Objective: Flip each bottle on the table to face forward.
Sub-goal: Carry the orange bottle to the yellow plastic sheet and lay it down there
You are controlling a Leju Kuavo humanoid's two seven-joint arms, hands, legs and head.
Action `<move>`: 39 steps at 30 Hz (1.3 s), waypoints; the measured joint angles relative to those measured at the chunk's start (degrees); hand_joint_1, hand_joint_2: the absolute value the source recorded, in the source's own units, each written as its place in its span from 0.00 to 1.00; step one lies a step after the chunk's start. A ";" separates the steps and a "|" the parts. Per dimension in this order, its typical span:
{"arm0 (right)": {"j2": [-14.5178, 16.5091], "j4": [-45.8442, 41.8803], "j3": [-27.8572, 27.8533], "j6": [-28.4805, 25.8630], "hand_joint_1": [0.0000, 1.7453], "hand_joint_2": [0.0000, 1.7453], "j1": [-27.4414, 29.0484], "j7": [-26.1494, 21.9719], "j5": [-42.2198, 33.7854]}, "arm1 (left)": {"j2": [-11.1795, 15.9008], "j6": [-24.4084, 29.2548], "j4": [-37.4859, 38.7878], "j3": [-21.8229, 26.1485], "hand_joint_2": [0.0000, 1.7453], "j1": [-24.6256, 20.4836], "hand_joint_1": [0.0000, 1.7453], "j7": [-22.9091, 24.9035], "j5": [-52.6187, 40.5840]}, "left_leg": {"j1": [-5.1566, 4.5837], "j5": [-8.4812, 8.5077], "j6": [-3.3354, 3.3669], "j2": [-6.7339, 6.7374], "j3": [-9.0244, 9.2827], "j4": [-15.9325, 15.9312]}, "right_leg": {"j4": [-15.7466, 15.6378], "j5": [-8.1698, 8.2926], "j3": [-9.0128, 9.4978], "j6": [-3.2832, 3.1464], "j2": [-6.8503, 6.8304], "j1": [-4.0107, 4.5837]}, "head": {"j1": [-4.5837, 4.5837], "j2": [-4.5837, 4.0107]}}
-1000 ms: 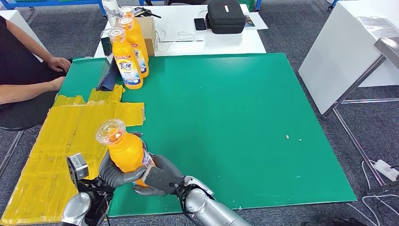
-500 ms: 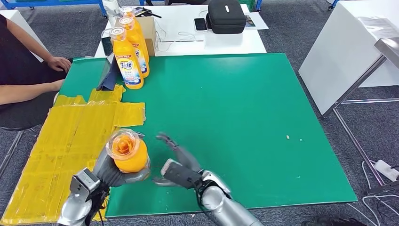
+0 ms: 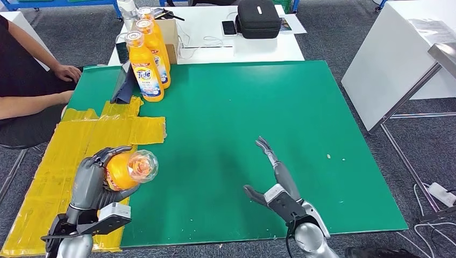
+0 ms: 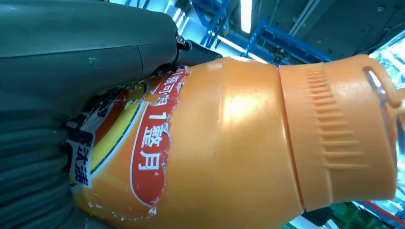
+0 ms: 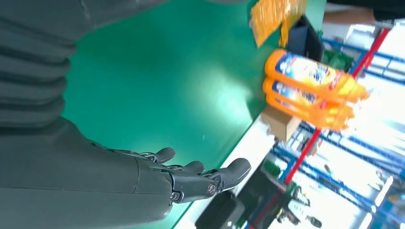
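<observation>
Tabletop (image 3: 301, 123): green surface with a yellow taped patch (image 3: 80, 156) at the robot's left; white tables and grey carpet beyond.
Standing bottles (image 3: 146, 60): three orange ones upright at the far left corner, just beside a cardboard box; labels face the camera.
Person (image 3: 32, 80): seated at the left edge, arms resting near the tabletop.
Held bottle (image 3: 129, 169): tipped on its side above the yellow patch, clear cap toward the green.
Left hand (image 3: 94, 180): fingers wrapped round the held bottle's body.
Right hand (image 3: 274, 180): well apart, fingers spread, holding nothing.
Risk: one-handed grip on a smooth, tilted body may slip; set down off upright, it could topple or roll.
</observation>
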 joint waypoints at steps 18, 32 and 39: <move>-1.27 -3.21 -2.23 2.66 0.00 0.00 -3.26 -1.08 -3.24 | 6.74 3.39 26.60 -0.55 0.00 -5.11 0.00 17.87 -30.74 | 0.01 0.06 -0.01 0.00 0.03 -0.01 | 0.03 0.01 0.05 -0.01 -0.01 -0.01 | -0.01 0.00; -0.85 -1.02 -0.96 1.40 0.00 0.00 -4.81 -1.78 -1.40 | 8.81 -9.04 29.44 1.17 0.00 -8.07 0.00 9.02 -6.65 | 0.02 0.09 -0.01 -0.20 0.25 -0.03 | 0.03 -0.01 0.31 -0.02 -0.13 -0.01 | -0.02 0.00; 1.44 -0.95 -0.96 -3.06 0.00 0.00 -3.17 -3.27 1.38 | 4.96 -19.31 20.14 5.08 0.00 -5.51 0.00 0.20 22.55 | 0.02 0.18 -0.01 -0.16 0.16 -0.01 | 0.03 0.05 0.20 0.00 -0.12 -0.01 | 0.01 0.00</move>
